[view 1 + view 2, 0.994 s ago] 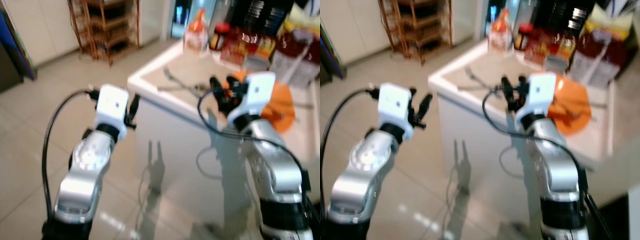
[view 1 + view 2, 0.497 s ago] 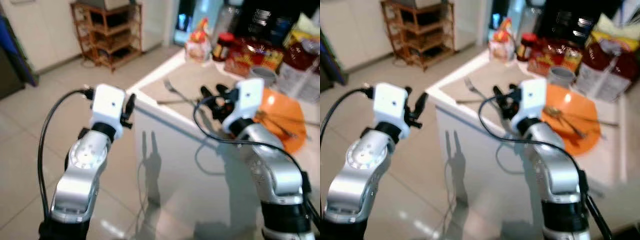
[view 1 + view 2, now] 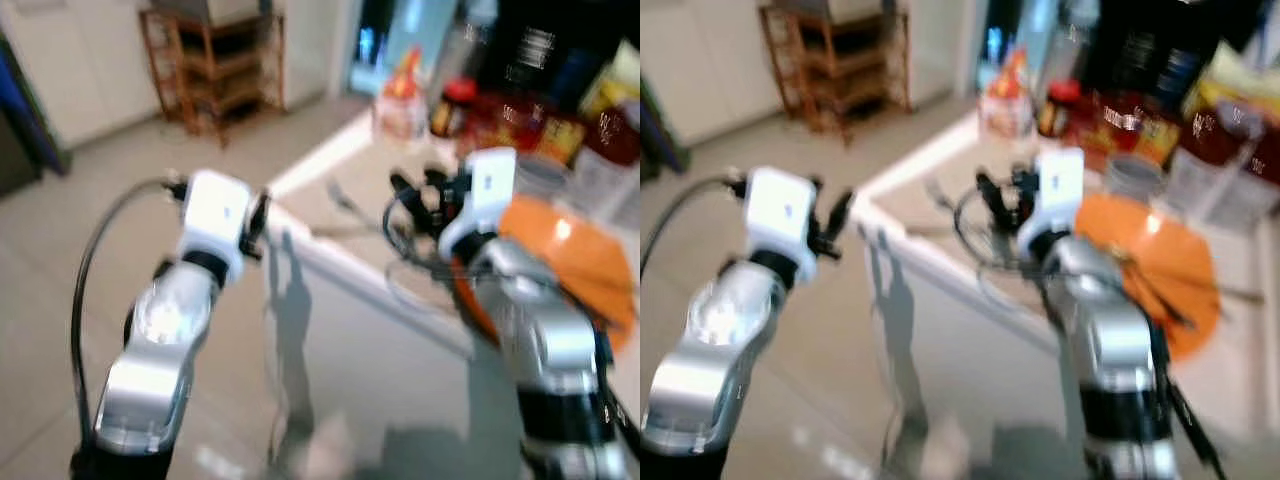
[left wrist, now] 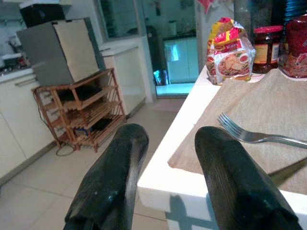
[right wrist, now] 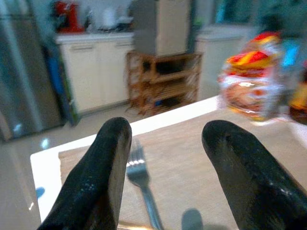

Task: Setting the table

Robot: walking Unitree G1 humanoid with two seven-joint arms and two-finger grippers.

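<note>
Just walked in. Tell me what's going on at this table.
The robot stands at the corner of a white table, setting it. Both grippers are open and hold nothing. The right gripper hangs over the beige placemat, aimed at the fork lying there. The left gripper hovers off the table's edge, over the floor. An orange plate with cutlery on it sits beside the placemat, with a noodle packet and jars behind.

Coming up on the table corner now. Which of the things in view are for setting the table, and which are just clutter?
For the job:
- fork lying on the beige placemat
- orange plate with cutlery across it
- right gripper, open, above the fork
- left gripper, open, short of the table corner

Lying about:
- noodle packet
- dark jar
- wooden rack
</note>
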